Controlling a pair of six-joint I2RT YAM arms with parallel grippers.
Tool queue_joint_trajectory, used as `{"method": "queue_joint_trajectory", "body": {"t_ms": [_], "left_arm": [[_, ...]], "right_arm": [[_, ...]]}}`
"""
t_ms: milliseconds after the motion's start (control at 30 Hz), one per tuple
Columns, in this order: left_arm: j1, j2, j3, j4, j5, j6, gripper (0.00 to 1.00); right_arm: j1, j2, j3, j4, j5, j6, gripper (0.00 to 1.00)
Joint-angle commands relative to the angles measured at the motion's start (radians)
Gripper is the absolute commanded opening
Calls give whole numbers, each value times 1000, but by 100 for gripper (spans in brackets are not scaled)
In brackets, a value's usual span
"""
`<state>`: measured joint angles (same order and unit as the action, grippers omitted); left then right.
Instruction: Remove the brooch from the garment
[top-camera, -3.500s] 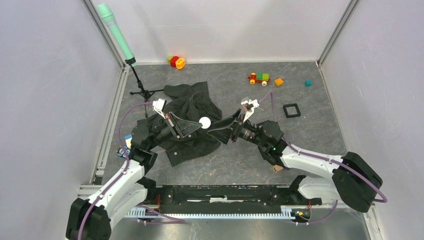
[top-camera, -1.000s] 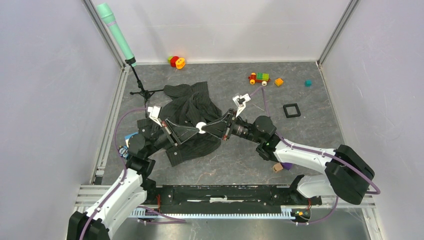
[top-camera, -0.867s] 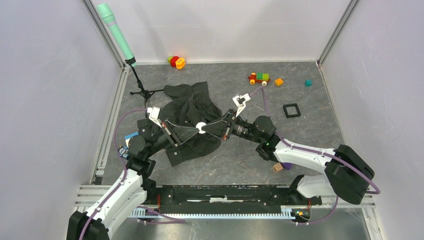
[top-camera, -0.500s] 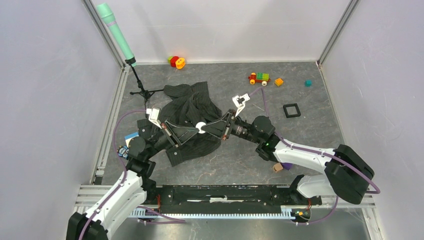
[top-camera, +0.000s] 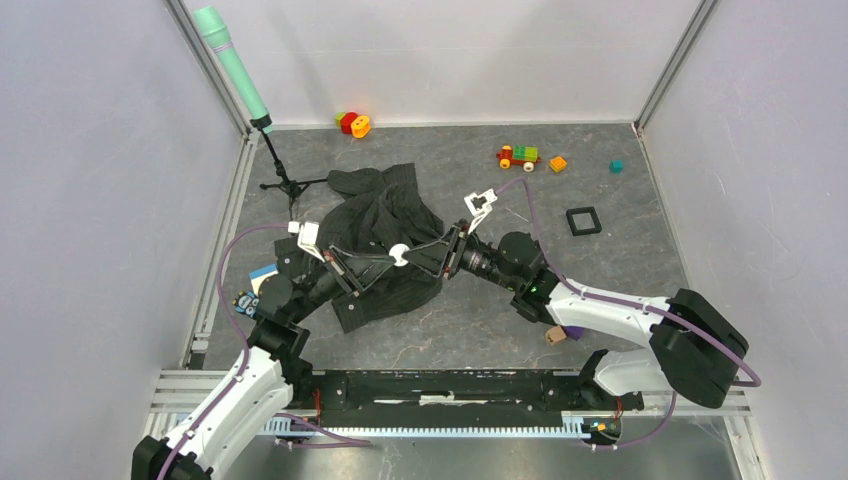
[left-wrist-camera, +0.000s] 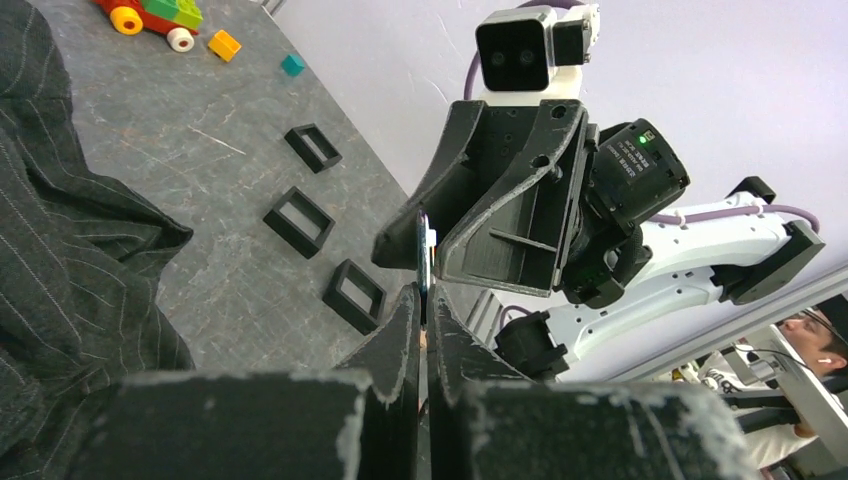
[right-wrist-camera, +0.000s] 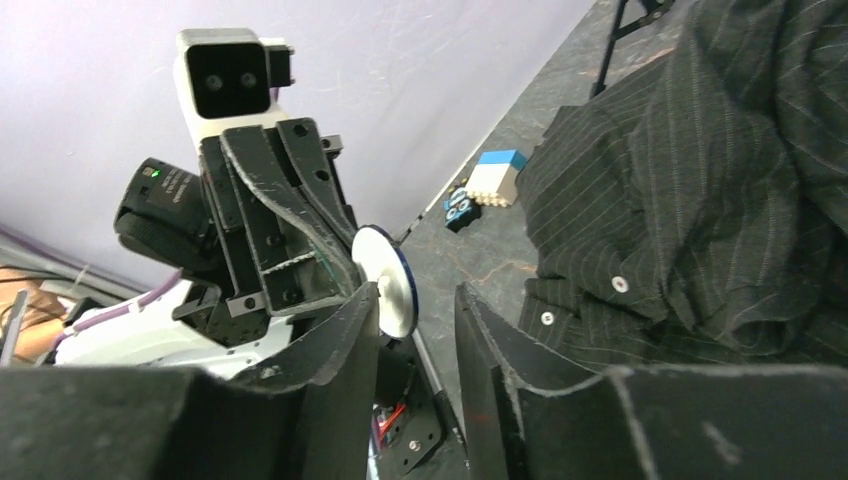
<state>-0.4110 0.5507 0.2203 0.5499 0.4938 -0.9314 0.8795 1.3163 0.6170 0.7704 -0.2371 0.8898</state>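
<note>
The brooch (right-wrist-camera: 385, 280) is a small round disc with a white face and a dark-blue rim. It hangs in the air above the garment (top-camera: 385, 215), a dark pinstriped shirt with white buttons. My left gripper (left-wrist-camera: 422, 295) is shut on the brooch, whose thin edge (left-wrist-camera: 423, 250) sticks up between the fingers. My right gripper (right-wrist-camera: 418, 292) faces it tip to tip. Its jaws stand apart around the disc, which lies close to its left finger (right-wrist-camera: 340, 330). In the top view the disc (top-camera: 398, 254) shows white between both sets of fingertips.
Black square frames (left-wrist-camera: 298, 221) lie on the grey floor to the right, one (top-camera: 583, 220) visible from above. A toy train (top-camera: 518, 155), an orange block (top-camera: 558, 163) and a teal cube (top-camera: 616, 166) sit at the back. A microphone stand (top-camera: 285, 185) is at back left, a blue-white block (right-wrist-camera: 497, 176) beside the shirt.
The right gripper moved slightly, still facing the left gripper at the brooch, and its jaws now stand less wide apart. The left arm has drawn slightly back and to the left, disc still pinched.
</note>
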Motion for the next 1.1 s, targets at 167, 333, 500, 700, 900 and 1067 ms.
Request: {"method": "queue_joint_trajectory", "body": {"t_ms": [167,333,500,700,900,1067], "left_arm": [[2,39,49,21,-34,88,2],[2,86,47,-6,-46,98,2],[1,169,122,-204,-68,194,2],[-8,313,187,-343,-123,268,2],[-60,425,255,-468,-285,380,2],[-206,489,357,-607,-566,500,2]], "right_arm": [[-20,-67,-22,-63,94,-73,60],[-22,-147,-10,-250,177,-164,74],[-73,-226,13,-623,309,-315,95],[-264,-380,-48,-934,336,-460,98],[-438,-389,-108,-1065,305,-541,98],[-554,-359,-189,-1020,183,-556,98]]}}
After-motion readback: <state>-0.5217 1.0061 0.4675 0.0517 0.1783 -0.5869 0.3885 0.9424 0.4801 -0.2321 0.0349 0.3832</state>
